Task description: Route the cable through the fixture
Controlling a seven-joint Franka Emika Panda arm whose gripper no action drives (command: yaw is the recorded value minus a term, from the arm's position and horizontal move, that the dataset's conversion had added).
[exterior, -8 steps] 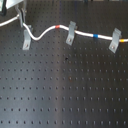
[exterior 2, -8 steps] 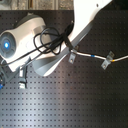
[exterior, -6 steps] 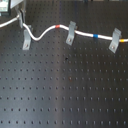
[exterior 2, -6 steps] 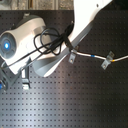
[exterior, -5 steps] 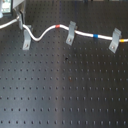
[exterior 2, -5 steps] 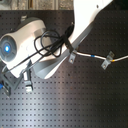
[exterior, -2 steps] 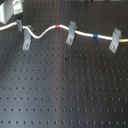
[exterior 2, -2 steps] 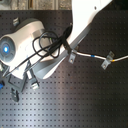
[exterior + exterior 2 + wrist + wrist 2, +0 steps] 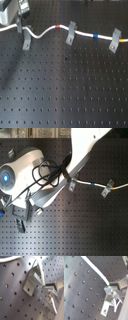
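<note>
The white cable point(image 9: 42, 35) runs across the far part of the board, with a red band point(image 9: 59, 26) and a blue band point(image 9: 96, 36). It passes through the middle clip point(image 9: 71, 33) and reaches the right clip point(image 9: 115, 40). My gripper point(image 9: 20, 26) hangs at the first exterior view's far left, right beside the top of the left clip point(image 9: 26, 41), shut on the cable. In the first wrist view the cable point(image 9: 41, 274) runs along the clip point(image 9: 31, 282) to a finger point(image 9: 59, 284). In the second wrist view the cable point(image 9: 95, 269) ends at a finger point(image 9: 122, 283).
The black perforated board point(image 9: 65, 90) fills both exterior views. The white arm point(image 9: 85, 153) and its dark hoses point(image 9: 47, 175) cover the second exterior view's left and middle, hiding the left clip there. The other two clips point(image 9: 71, 184) point(image 9: 105, 190) show to the arm's right.
The gripper with the cable has shifted a little toward the left clip, and the cable's left loop has moved with it. The middle and right clips have not moved.
</note>
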